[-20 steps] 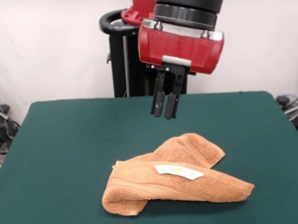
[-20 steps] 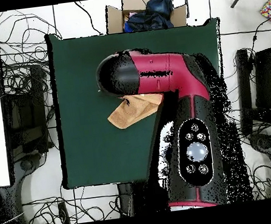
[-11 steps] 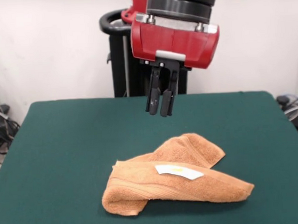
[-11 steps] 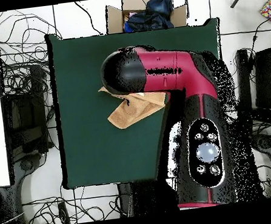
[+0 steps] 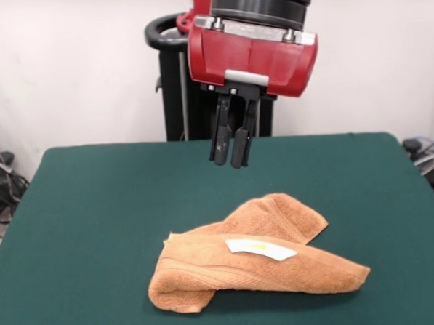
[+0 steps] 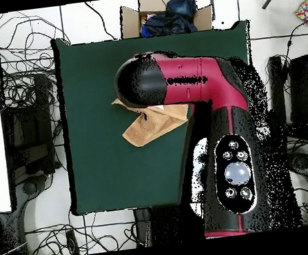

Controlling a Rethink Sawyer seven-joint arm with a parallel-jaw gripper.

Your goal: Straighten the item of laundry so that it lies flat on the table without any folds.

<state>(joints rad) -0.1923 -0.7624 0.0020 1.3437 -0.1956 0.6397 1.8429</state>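
The item of laundry (image 5: 244, 270) is an orange-tan towel lying crumpled on the green table (image 5: 96, 212), folded over itself in a long bunched roll with one flap poking out behind. Its white care label (image 5: 259, 249) faces up. My gripper (image 5: 228, 159) hangs in the air above the towel, well clear of it, its two black fingers (image 5: 217, 144) close together and holding nothing. In the overhead view the red arm (image 6: 193, 86) covers the gripper, and only part of the towel (image 6: 146, 127) shows beside the arm on the table (image 6: 87, 72).
A cardboard box (image 6: 164, 14) with dark cloth stands beyond one table edge. Cables (image 6: 25, 100) lie on the floor along the sides. Green tabletop surrounds the towel on all sides.
The gripper has drifted a little to the left and slightly up in the front view. The towel has not moved.
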